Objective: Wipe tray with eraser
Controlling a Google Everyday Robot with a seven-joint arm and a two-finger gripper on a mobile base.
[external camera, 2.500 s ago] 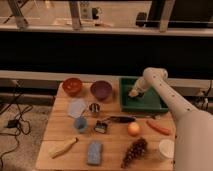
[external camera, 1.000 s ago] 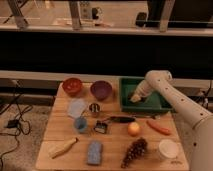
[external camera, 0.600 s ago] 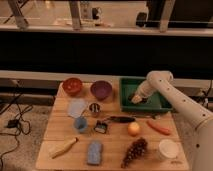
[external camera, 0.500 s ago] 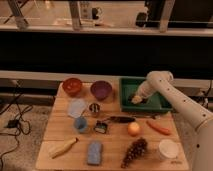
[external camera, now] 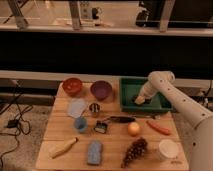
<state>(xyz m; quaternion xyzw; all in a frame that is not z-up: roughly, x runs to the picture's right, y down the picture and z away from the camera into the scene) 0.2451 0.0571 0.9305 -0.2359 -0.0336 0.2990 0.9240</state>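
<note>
The dark green tray (external camera: pixel 129 92) sits at the back right of the wooden table. The white arm reaches down into it from the right. My gripper (external camera: pixel 140 98) is low over the tray floor, toward its front middle. A small pale yellowish and dark block, the eraser (external camera: pixel 138 101), is at the gripper's tip against the tray floor.
A purple bowl (external camera: pixel 101 89) and a red bowl (external camera: pixel 72 85) stand left of the tray. In front lie a carrot (external camera: pixel 158 127), an orange (external camera: pixel 133 129), grapes (external camera: pixel 134 151), a white cup (external camera: pixel 168 149), a blue sponge (external camera: pixel 94 152), a banana (external camera: pixel 63 148) and a black clip (external camera: pixel 102 127).
The gripper with the eraser has shifted a little forward and right across the tray floor since the earliest frame. Nothing else on the table has moved.
</note>
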